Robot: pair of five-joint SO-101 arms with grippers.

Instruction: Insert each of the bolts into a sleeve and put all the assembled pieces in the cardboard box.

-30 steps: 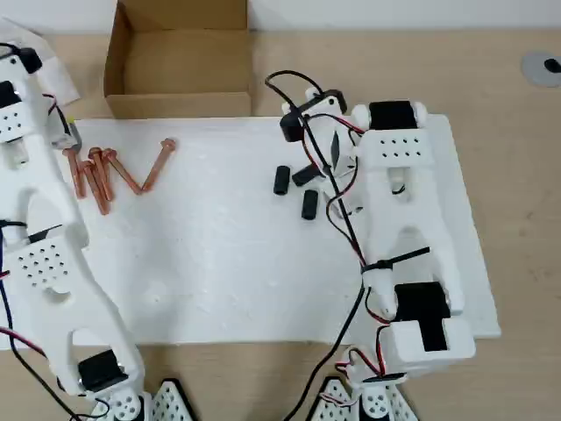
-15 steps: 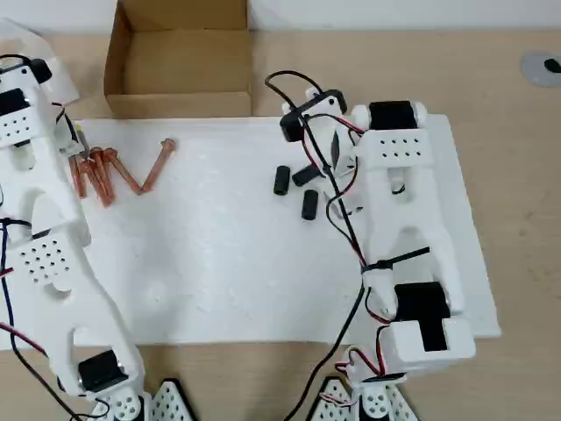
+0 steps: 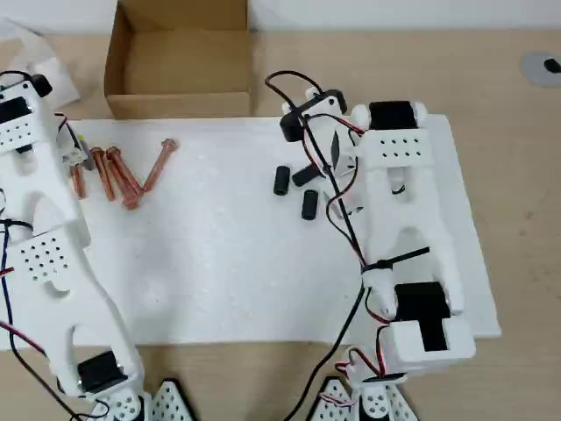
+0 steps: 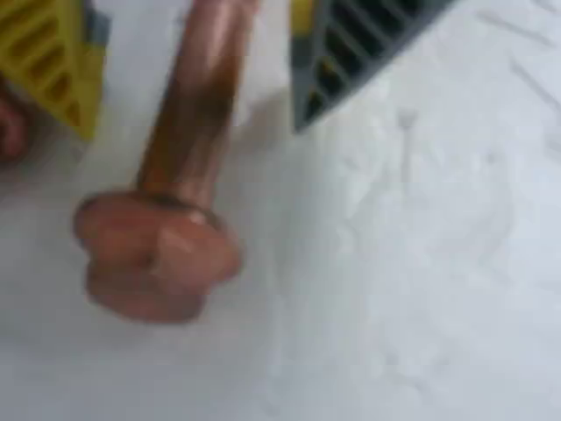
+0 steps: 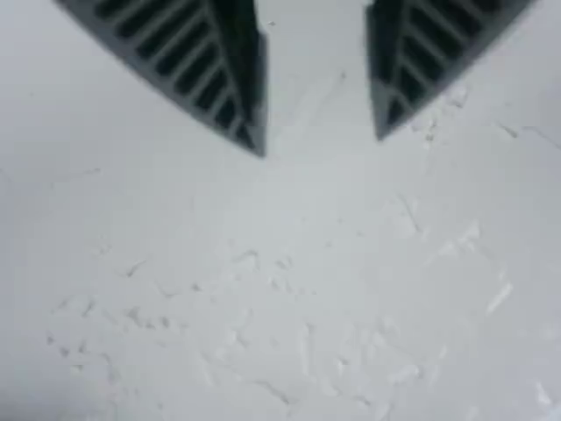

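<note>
Several copper bolts (image 3: 114,175) lie in a loose bunch at the left end of the white foam board (image 3: 219,254), and one more bolt (image 3: 158,165) lies slanted just to their right. My left gripper (image 4: 193,105) is open and low over the bunch, one copper bolt (image 4: 166,237) lying between its yellow finger (image 4: 48,61) and grey finger (image 4: 351,53) with a gap on each side. Three black sleeves (image 3: 298,186) lie near the board's middle, beside the right arm's head. My right gripper (image 5: 317,132) is open over bare foam, holding nothing. The cardboard box (image 3: 118,61) stands open at the back left.
The right arm (image 3: 403,219) stretches along the board's right half, with black and red cables (image 3: 337,210) trailing by the sleeves. The left arm (image 3: 44,254) covers the board's left edge. Wide bare foam lies between bolts and sleeves. A grey disc (image 3: 543,66) sits far right on the table.
My left gripper has shifted slightly rightward into the bolt bunch. The bolts were nudged and rearranged, one now lying apart at the left edge. The right arm has kept still.
</note>
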